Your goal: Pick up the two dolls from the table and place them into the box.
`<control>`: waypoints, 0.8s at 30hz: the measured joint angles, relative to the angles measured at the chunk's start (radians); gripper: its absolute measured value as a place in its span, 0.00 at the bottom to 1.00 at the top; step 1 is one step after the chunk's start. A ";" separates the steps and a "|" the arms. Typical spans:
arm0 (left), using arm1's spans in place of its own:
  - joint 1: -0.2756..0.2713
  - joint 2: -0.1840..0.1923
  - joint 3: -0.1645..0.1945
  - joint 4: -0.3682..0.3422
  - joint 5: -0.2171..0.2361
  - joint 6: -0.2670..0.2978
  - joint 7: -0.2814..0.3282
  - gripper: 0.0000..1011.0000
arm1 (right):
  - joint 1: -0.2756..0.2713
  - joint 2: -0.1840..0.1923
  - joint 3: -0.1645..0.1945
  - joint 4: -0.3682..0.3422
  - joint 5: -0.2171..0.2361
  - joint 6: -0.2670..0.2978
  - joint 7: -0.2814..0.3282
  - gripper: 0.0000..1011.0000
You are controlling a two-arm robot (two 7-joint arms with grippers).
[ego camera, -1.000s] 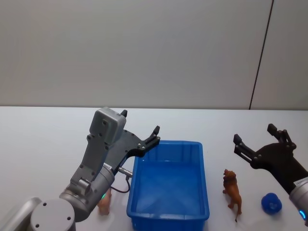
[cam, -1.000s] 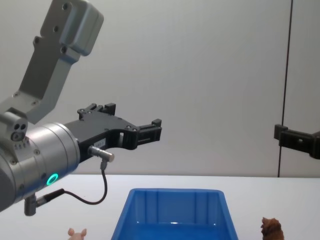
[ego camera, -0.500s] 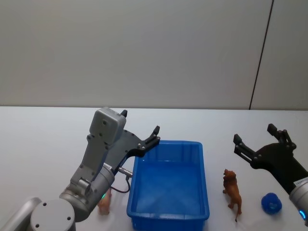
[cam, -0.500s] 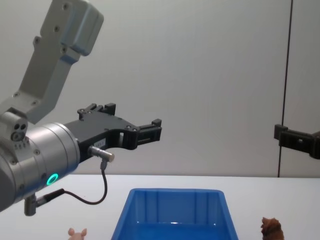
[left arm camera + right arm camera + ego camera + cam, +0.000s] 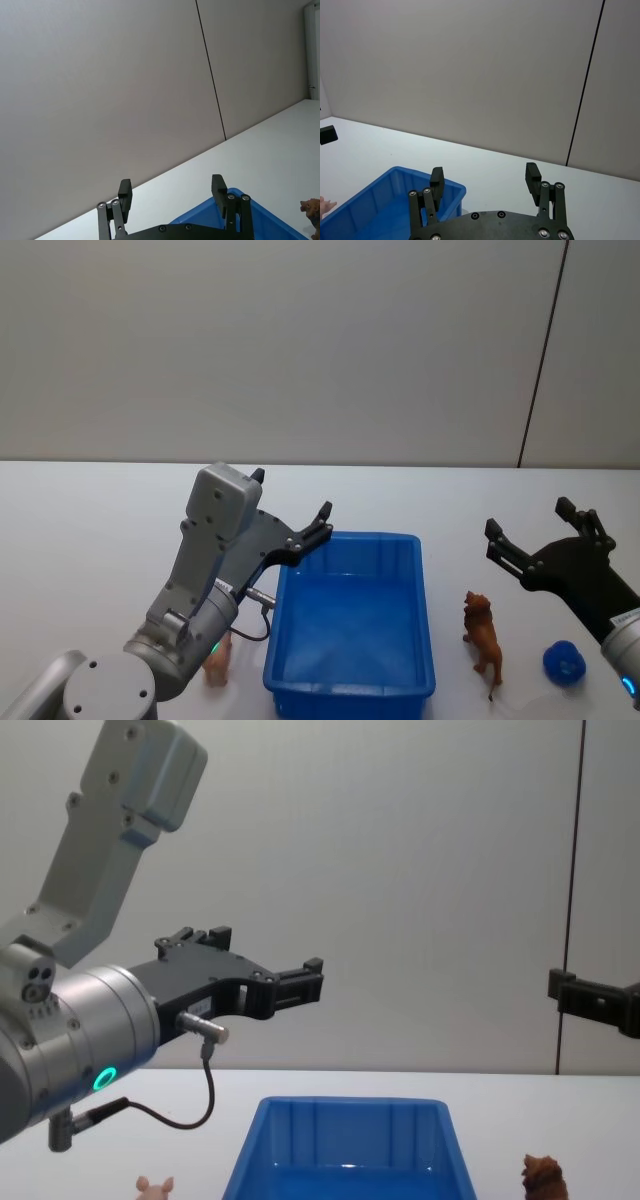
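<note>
"Pink one first: where is the small pale pink pig-like doll (image 5: 216, 665)?"

"Standing on the flat white surface (image 5: 90, 540), low behind the left tool (image 5: 292, 495), under that arm's wrist. It is just outside the rectangular bright blue plastic box (image 5: 350, 538). The box lies beneath and ahead of that tool's tips, and I see nothing in it."

"And the shaggy brown lion-like doll (image 5: 484, 638)?"

"Upright on the surface, below the right tool (image 5: 528, 517) and a little inward of it, between that tool and the box. A small round blue object (image 5: 565, 662) sits under the same arm."

"What are the tools doing?"

"Both hang raised above the surface with jaws spread wide, holding nothing."

"Has anything changed in the last second?"

"Nothing I can find. Arms, dolls and box all match the earlier pictures. So I judge that no pick has begun. Each tool has yet to drop to the doll on its own side, and both placements are outstanding."
</note>
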 joint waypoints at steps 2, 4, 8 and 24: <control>0.000 0.000 0.000 0.000 0.000 0.000 0.000 0.99 | 0.000 0.000 0.000 0.000 0.000 0.000 0.000 0.99; 0.000 0.000 0.000 0.000 0.000 0.000 0.000 0.99 | 0.000 0.000 0.000 0.000 0.000 0.000 0.000 0.99; 0.000 0.000 0.000 0.000 0.000 0.000 0.000 0.99 | 0.000 -0.001 0.000 0.000 0.000 0.000 -0.001 0.99; 0.000 0.000 0.000 0.000 0.000 0.000 0.000 0.99 | 0.003 -0.026 -0.001 0.019 -0.016 0.081 -0.087 0.99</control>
